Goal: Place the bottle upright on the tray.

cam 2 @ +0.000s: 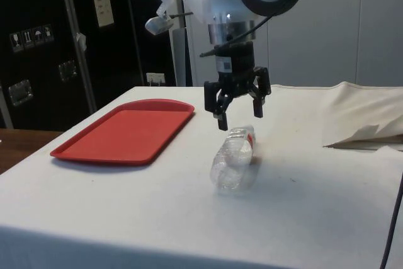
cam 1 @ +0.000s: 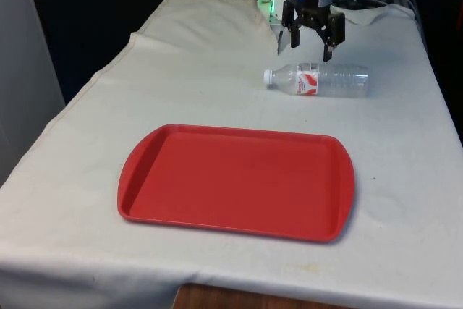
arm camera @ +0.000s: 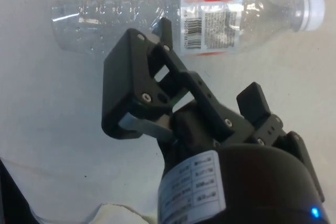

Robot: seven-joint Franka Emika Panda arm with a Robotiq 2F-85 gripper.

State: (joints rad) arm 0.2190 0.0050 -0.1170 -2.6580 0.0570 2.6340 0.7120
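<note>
The clear plastic bottle [cam 1: 318, 79] is seen lying on its side on the white cloth [cam 1: 181, 77], its white cap [cam 1: 268, 76] turned toward the front view's left and a red-and-white label [arm camera: 210, 11] wrapped around it. The gripper [cam 1: 310, 47] is held just above it — fingers spread apart, nothing between them. The red tray [cam 1: 235, 180] is set well apart from the bottle, nearer the front camera, with bare cloth between them. A rumpled fold of cloth [cam 2: 362, 121] is seen beyond the bottle in the side view.
</note>
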